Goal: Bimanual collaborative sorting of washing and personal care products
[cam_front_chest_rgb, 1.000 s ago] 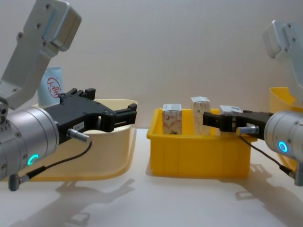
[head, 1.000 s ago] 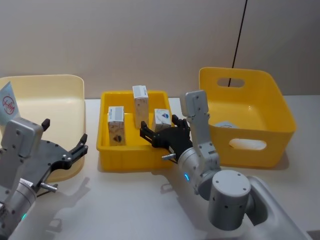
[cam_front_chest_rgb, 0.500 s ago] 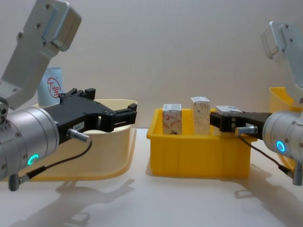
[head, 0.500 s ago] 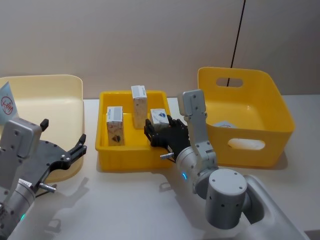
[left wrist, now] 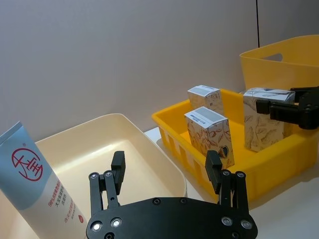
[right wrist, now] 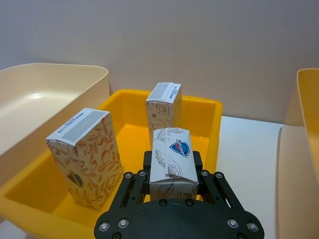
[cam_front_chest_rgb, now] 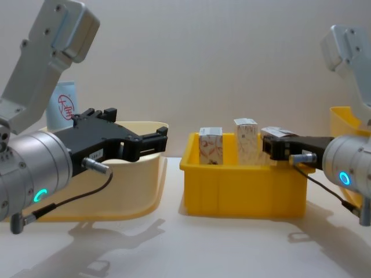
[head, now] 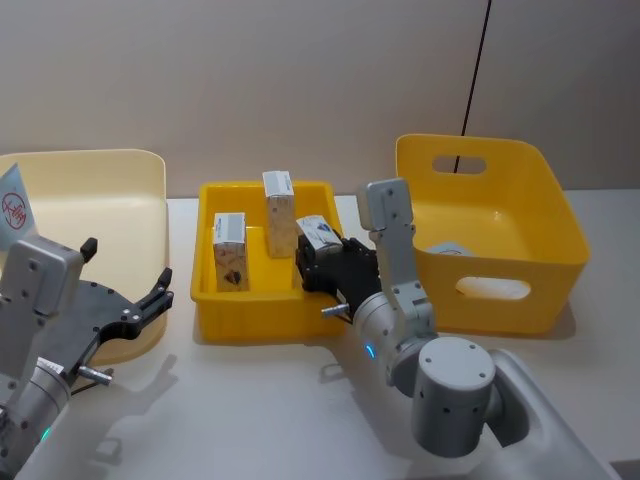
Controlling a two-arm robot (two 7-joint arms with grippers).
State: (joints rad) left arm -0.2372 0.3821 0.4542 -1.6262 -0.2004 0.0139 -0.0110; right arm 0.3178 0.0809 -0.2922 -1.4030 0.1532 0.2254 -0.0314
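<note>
1. I have three bins on the table (head: 250, 400): a cream bin (head: 90, 190) on my left, a low yellow tray (head: 215, 310) in the middle, and a deep yellow bin (head: 500, 230) on my right.
2. The cream bin holds one pale-blue tube (left wrist: 35, 184) with a red circled character, leaning against its far left wall.
3. The tray holds three white cartons with marbled print. One carton (head: 230, 251) stands at the tray's left side, a taller one (head: 279, 211) stands toward the back.
4. The third carton (right wrist: 172, 158) sits at the tray's right side, and my right gripper (right wrist: 172, 172) is clamped on it, one finger on each side (it looks tilted in the head view).
5. My left gripper (left wrist: 164, 174) hangs with its fingers spread apart and nothing between them, over the near right corner of the cream bin.
6. The deep bin shows something pale on its floor (head: 450, 248); I cannot tell what it is.
</note>
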